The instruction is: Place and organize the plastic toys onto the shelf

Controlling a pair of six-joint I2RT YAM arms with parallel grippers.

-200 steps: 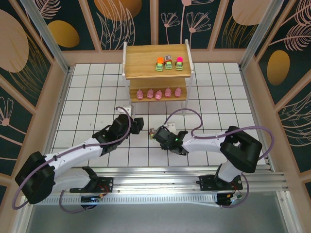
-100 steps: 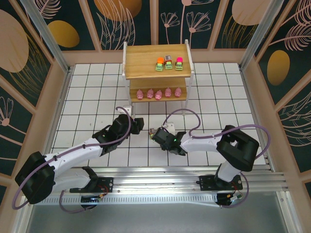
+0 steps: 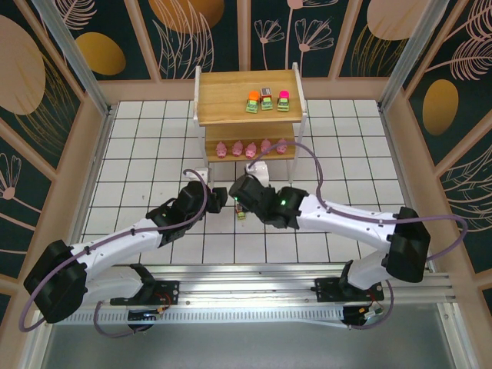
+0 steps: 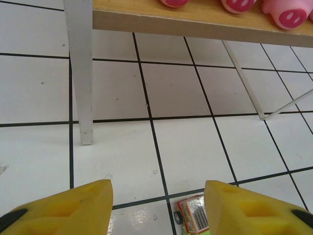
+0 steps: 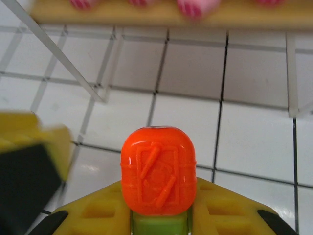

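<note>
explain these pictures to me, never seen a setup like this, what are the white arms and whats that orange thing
These are two robot arms bolted at the near edge of a white tiled table. The wide picture comes from a fixed camera above and behind them. The other two pictures come from a small camera on each wrist, so the yellow shapes at the bottom are that arm's own fingers.

At the far end stands a wooden shelf. It has three small cars on top and five pink pigs below.

The right tool is shut on an orange-topped car. The left tool is open and holds nothing. Another car lies on the table just in front of it.
</note>
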